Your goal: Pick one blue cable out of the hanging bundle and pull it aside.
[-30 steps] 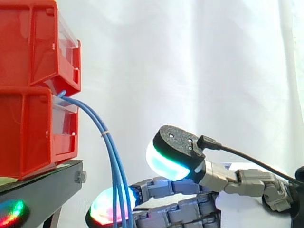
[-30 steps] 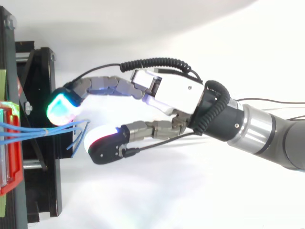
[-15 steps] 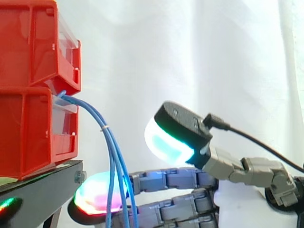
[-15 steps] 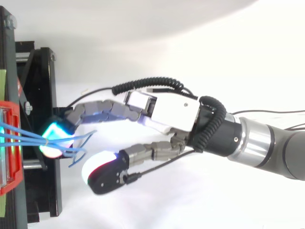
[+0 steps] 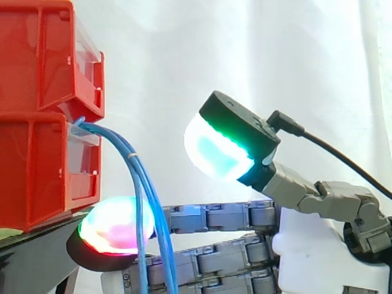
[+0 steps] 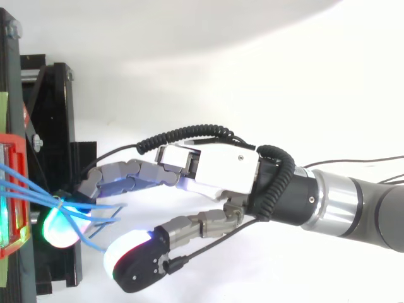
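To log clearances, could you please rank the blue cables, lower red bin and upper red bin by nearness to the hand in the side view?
1. Blue cables, crossing the hand's fingers.
2. Lower red bin, left of it.
3. Upper red bin, top left.

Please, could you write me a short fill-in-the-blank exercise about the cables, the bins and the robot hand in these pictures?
1. The cables hanging from the bins are ___ in colour.
2. They come out of the ___ of the two stacked red bins.
3. In the side view, the hand reaches in from the ___ edge.
Missing words: blue; lower; right.
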{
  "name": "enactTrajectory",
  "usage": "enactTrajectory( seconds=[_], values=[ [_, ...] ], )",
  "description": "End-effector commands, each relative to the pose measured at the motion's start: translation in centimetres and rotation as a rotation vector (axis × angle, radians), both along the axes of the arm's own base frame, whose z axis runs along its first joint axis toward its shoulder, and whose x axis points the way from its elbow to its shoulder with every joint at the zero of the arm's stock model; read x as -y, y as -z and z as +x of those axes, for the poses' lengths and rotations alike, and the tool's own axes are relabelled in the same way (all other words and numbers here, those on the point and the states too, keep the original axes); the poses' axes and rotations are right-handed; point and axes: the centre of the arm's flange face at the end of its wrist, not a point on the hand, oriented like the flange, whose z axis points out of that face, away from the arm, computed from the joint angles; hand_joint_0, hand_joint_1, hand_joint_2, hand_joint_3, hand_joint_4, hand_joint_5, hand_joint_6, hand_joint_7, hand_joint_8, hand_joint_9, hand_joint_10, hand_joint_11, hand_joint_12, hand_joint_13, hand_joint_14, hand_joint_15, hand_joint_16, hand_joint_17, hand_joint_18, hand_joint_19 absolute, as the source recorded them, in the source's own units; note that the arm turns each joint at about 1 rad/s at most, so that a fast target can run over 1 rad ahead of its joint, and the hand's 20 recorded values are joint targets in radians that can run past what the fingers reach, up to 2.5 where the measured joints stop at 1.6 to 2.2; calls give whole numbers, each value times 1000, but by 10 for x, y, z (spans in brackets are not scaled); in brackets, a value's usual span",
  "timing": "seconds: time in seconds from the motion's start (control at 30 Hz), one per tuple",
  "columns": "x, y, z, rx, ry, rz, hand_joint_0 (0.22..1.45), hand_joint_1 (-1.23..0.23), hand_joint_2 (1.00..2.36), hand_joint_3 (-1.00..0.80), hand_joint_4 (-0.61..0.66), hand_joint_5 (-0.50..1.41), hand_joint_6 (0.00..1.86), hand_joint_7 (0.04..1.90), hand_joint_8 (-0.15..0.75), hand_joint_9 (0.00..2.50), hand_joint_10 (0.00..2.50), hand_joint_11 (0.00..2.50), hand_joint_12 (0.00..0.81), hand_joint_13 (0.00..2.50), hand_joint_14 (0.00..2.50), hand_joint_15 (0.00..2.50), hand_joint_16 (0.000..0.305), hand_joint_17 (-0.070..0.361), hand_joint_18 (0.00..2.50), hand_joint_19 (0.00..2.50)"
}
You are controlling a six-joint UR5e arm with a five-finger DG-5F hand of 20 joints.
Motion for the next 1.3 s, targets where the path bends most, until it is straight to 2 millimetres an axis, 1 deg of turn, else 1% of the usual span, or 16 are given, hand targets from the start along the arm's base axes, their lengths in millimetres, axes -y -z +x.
enactTrajectory(
  seconds=[0.0,0.23,0.47,0.5,0.6,0.63,0.73,0.87,1.07,1.27],
  values=[
    [-3,0,0,6,-5,11,541,-588,1000,-500,306,-132,503,836,267,568,2,99,316,424,7,176,41,91,304,211],
    [-2,-2,2,5,-5,19,548,-587,1000,-500,312,-127,503,853,268,592,4,119,313,458,7,191,40,90,353,218],
    [11,-2,1,-2,6,38,555,-582,1000,-500,323,-124,503,854,270,618,4,115,310,476,8,197,40,89,370,226],
    [16,-6,3,-2,9,50,556,-580,1000,-500,319,-122,503,861,269,622,4,110,310,484,8,199,39,89,375,229],
    [20,-8,5,-11,4,58,561,-579,1000,-500,322,-116,503,883,270,640,4,129,307,496,8,206,39,88,382,233],
    [22,-12,7,-25,-4,60,562,-579,1000,-500,320,-115,503,893,268,642,4,125,306,497,8,207,39,88,387,233],
    [25,-17,8,-44,-10,58,567,-578,1000,-492,323,-108,503,927,271,657,4,136,303,509,8,210,39,87,393,232],
    [25,-17,8,-52,-9,55,574,-579,1001,-483,318,-100,503,962,269,666,5,138,301,520,9,221,38,86,393,232],
    [24,-18,8,-54,-9,50,586,-583,1003,-460,301,-87,503,1061,266,673,5,151,301,532,9,226,38,85,405,240],
    [24,-19,8,-54,-9,52,590,-586,1004,-454,292,-83,503,1091,267,678,5,153,300,536,9,227,38,84,408,239]
  ],
)
